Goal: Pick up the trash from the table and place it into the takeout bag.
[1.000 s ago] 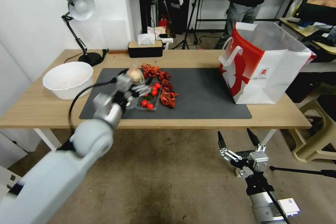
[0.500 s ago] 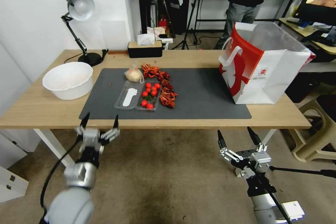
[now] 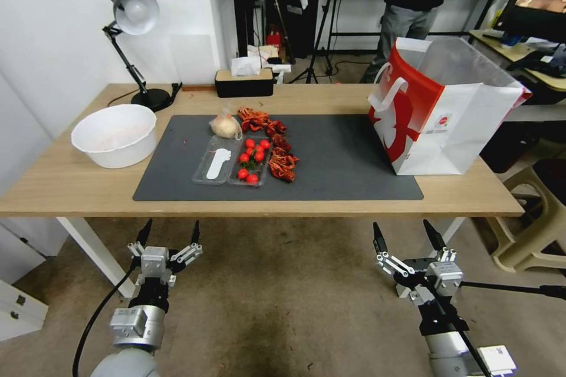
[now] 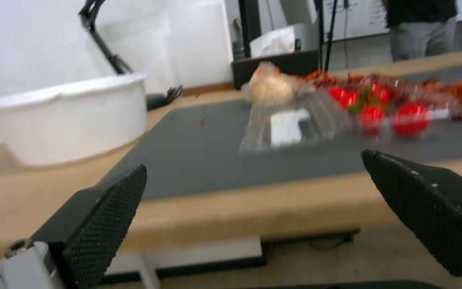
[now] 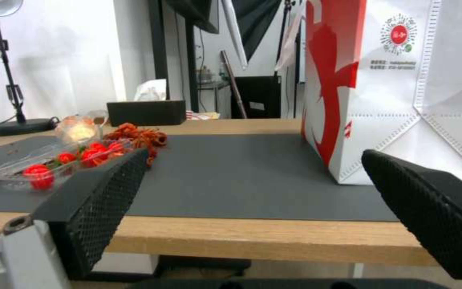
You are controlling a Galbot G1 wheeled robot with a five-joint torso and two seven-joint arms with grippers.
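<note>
A clear bag of pale food [image 3: 225, 125] lies on the dark mat at the back of the table [image 3: 71, 182]; it also shows in the wrist views [image 4: 267, 86] [image 5: 77, 128]. The takeout bag [image 3: 436, 112] [image 5: 402, 80] stands open on the right end, red side toward the mat. My left gripper [image 3: 170, 227] [image 4: 252, 160] hangs open and empty in front of the table's front edge, left of centre. At the same height further right, my right gripper [image 3: 401, 227] [image 5: 252, 154] is open with nothing in it.
A clear tray of red tomatoes [image 3: 250, 160], a clear lid [image 3: 215, 165] and red shell scraps [image 3: 277, 147] sit mid-mat. A large white bowl [image 3: 115, 134], a desk lamp [image 3: 132, 12] and a tissue box [image 3: 244, 81] stand at the left and back.
My left arm has pulled back from over the tray and dropped in front of the table's front edge, gripper open and empty. The bag of food stays on the mat. The right gripper barely moved.
</note>
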